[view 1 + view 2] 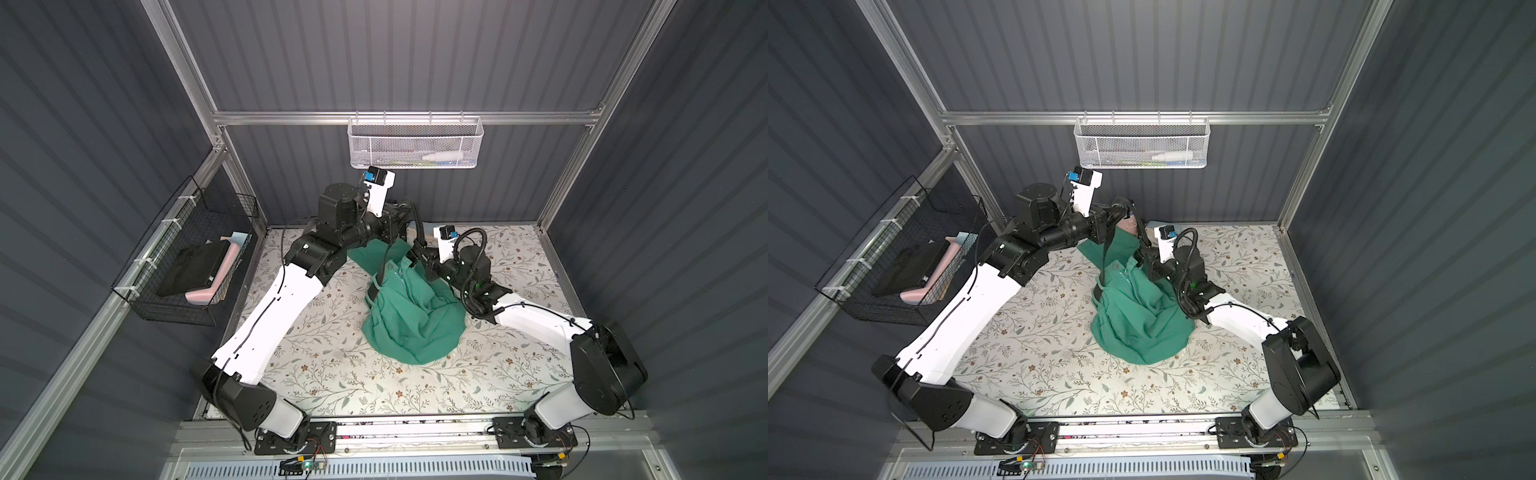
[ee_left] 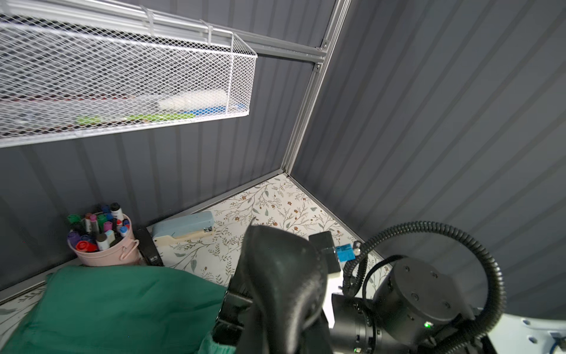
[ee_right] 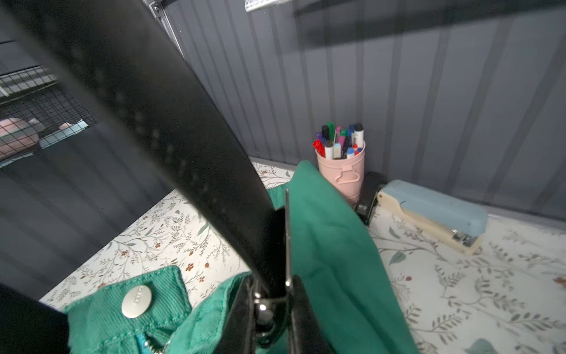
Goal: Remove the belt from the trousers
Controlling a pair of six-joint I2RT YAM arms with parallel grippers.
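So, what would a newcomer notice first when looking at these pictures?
Probably the green trousers, heaped in the middle of the floral table. Next, the black belt stretched up from them to the left gripper, and the pink pot of markers by the back wall.

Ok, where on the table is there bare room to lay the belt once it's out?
The widest bare patch of table is the near strip between the trousers and the front rail. Another is the far right corner, beyond the right arm. The far middle is crowded: left gripper, right gripper, belt, pen cup and stapler.
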